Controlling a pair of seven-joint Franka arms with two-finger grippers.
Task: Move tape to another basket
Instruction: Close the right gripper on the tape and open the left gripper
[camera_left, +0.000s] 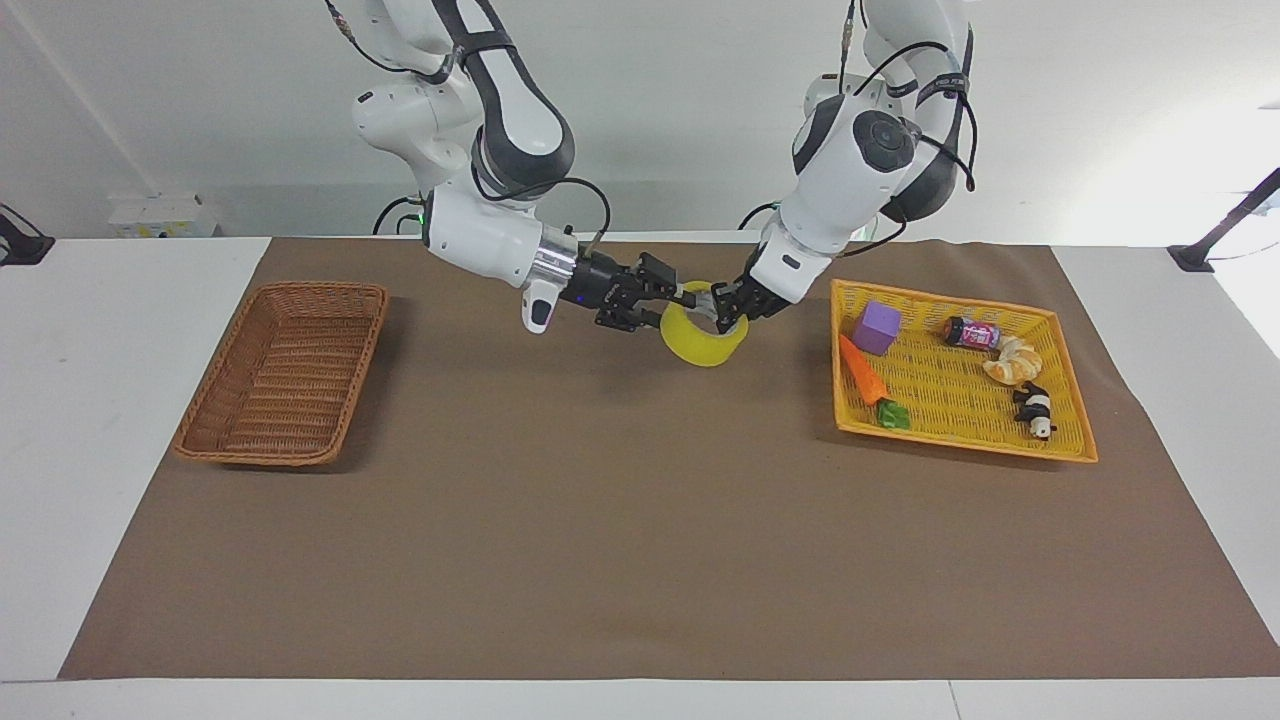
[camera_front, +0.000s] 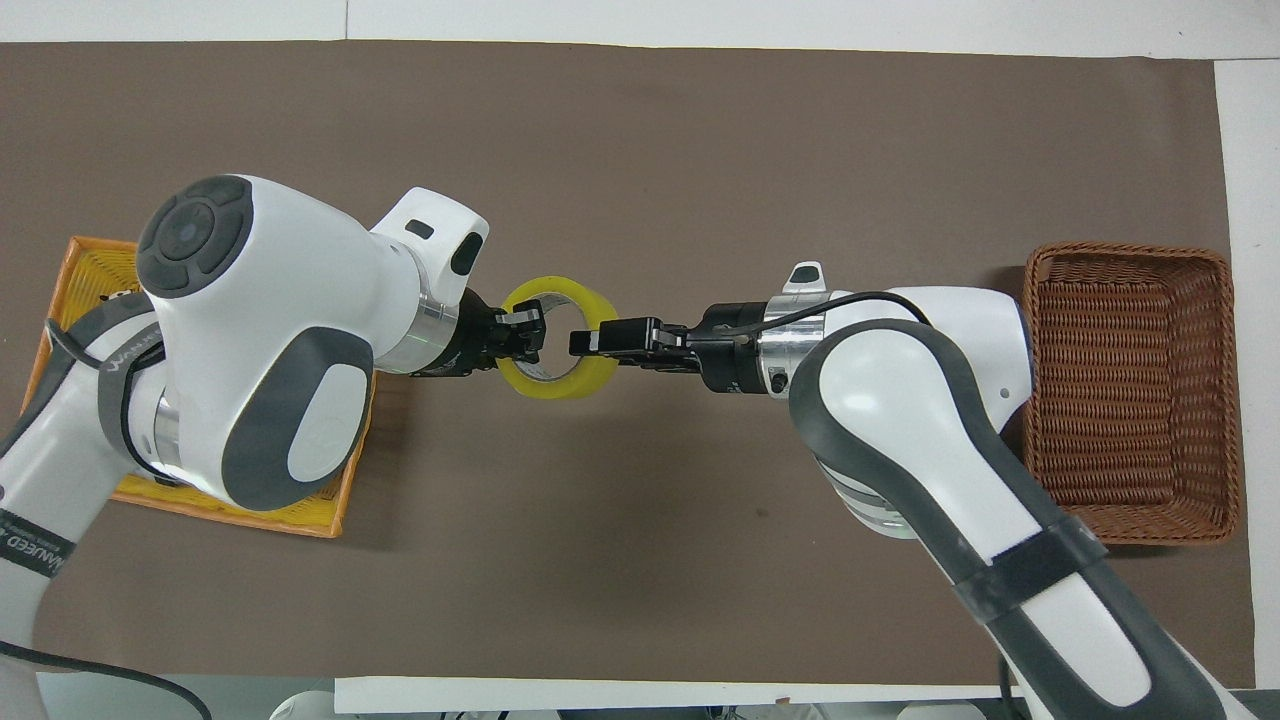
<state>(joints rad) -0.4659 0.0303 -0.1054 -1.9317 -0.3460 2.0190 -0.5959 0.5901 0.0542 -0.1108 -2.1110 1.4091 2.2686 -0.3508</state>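
The yellow tape roll (camera_left: 705, 345) hangs in the air over the middle of the brown mat, nearer the yellow tray than the wicker basket. My left gripper (camera_left: 728, 312) is shut on the roll's wall at the side toward the tray. It also shows in the overhead view (camera_front: 525, 335), with the tape (camera_front: 590, 372) beside it. My right gripper (camera_left: 672, 295) is at the roll's other side, right at its rim; in the overhead view (camera_front: 590, 340) it overlaps the ring. The brown wicker basket (camera_left: 300, 288) stands empty at the right arm's end (camera_front: 1130, 250).
The flat yellow tray (camera_left: 960, 400) at the left arm's end holds a purple cube (camera_left: 877, 327), a toy carrot (camera_left: 865, 375), a small can (camera_left: 972, 332), a bread roll (camera_left: 1012, 362) and a panda figure (camera_left: 1033, 408). In the overhead view the left arm covers most of the tray (camera_front: 90, 260).
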